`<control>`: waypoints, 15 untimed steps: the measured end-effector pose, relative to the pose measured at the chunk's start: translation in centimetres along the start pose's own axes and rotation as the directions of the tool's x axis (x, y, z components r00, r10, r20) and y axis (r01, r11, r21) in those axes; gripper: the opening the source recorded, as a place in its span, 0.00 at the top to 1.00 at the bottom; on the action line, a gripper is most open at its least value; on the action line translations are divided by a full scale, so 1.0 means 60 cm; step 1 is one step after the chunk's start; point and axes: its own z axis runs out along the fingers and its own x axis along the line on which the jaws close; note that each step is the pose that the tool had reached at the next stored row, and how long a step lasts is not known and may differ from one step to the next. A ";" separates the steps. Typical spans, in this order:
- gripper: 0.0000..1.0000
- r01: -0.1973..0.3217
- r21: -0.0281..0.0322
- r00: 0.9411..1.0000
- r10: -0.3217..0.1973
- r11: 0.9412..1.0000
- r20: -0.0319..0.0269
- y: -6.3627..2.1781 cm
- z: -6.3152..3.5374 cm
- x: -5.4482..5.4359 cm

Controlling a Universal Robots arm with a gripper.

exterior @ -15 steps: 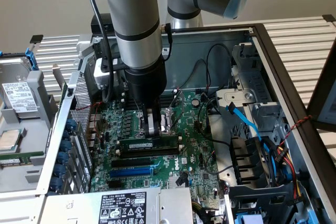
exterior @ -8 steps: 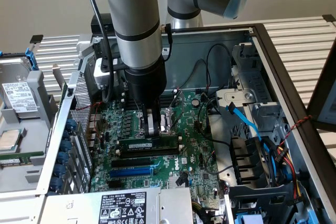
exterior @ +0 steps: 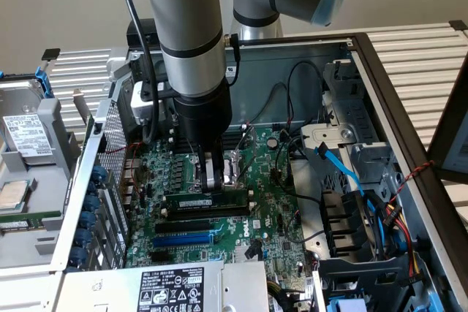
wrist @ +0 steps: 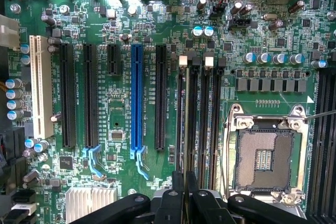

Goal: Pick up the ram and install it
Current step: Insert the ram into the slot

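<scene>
One ram [exterior: 191,200] we hold pinched in our narrow pincer [exterior: 220,182]; slots [exterior: 219,212] crowd just beside it.

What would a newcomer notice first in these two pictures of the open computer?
First, the big grey robot arm reaching down into the open computer case, its gripper shut on the green ram at the black memory slots. In the wrist view, the bright blue expansion slot stands out among black slots on the green motherboard, and the bare metal processor socket lies beyond the memory slots.
</scene>
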 end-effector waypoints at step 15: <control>0.87 0.000 0.000 1.000 0.000 1.000 0.001 0.000 -0.003 0.000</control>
